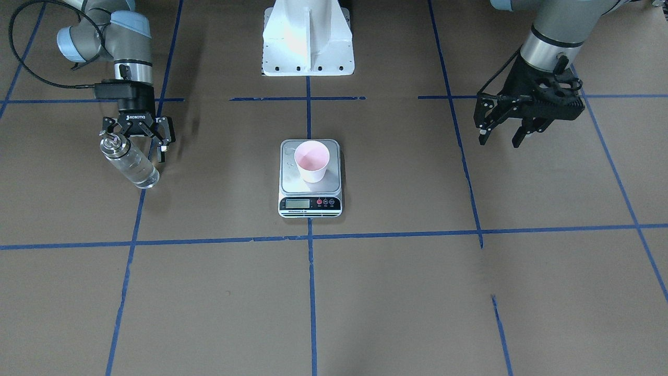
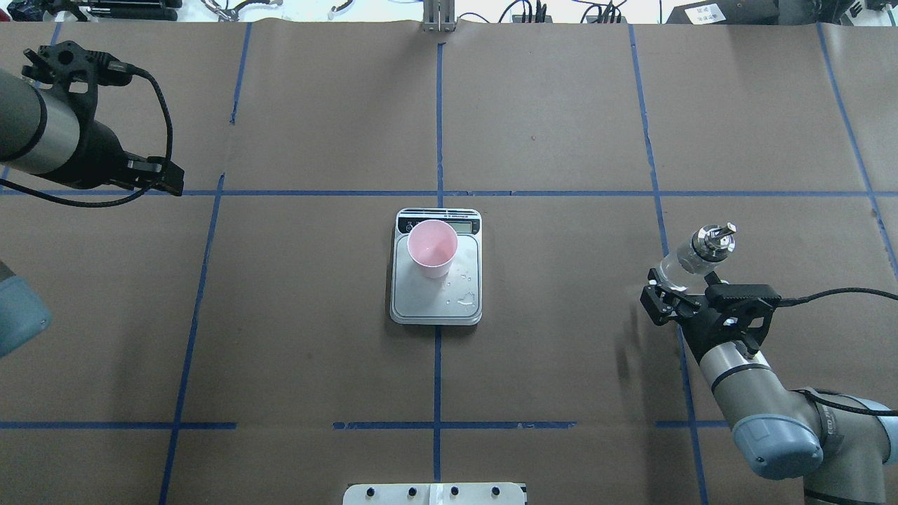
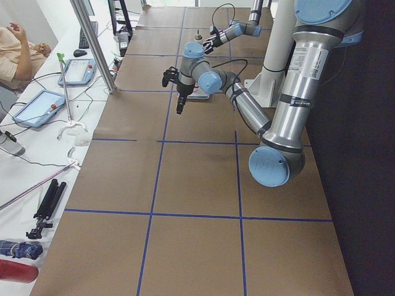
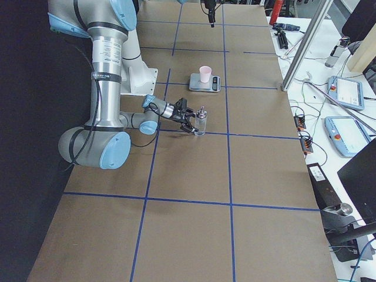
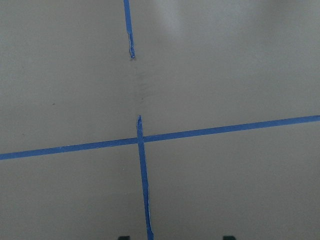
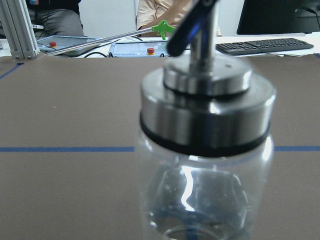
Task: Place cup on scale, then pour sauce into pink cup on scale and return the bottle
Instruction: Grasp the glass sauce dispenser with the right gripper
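The bottle [image 6: 205,200] is seen as glossy clear glass collared in shiny metal; the worktop [image 1: 396,292], matt paper

We've got the pale pink cup [image 1: 312,162] upright on the scale [image 1: 292,183], with a few clear droplets [image 2: 464,300] on its silver platform. The clear glass bottle [image 1: 130,163], silver spout up, stands well apart on the table [image 1: 396,292].
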Controlling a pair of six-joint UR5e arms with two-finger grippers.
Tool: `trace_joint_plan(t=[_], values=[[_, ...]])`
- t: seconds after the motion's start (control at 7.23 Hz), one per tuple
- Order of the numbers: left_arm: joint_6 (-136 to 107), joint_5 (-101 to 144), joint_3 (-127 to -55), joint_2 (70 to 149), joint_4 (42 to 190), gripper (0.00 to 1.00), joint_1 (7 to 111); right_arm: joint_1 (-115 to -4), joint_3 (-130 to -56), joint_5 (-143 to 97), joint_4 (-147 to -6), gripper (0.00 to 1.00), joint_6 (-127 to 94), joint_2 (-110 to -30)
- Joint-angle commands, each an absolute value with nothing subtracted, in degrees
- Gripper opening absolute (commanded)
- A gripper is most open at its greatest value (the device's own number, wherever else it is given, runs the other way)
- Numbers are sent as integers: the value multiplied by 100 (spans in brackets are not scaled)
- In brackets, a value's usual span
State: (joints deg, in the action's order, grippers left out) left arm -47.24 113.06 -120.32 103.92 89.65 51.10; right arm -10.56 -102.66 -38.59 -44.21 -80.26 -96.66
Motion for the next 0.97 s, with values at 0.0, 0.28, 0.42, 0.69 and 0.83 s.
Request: trace_joint_plan(t=[0.0,0.28,0.42,0.69,0.83], values=[[-4720,11311,-12032,10397,8956,69,5098,-1116,-10073,-3832,-4421,99,-8077,-9581],[-4720,11303,-12032,10389,8956,69,5098,-1204,-9993,-3832,-4421,98,-8077,-9501],[-4720,11311,-12032,10389,8956,69,5098,-1265,-9871,-3832,-4412,98,-8086,-9457],[-4720,11312,-12032,10406,8956,69,5089,-1292,-9844,-3823,-4325,90,-8112,-9422],[-4720,11312,-12041,10406,8956,69,5089,-1283,-9844,-3823,-4185,75,-8130,-9387]])
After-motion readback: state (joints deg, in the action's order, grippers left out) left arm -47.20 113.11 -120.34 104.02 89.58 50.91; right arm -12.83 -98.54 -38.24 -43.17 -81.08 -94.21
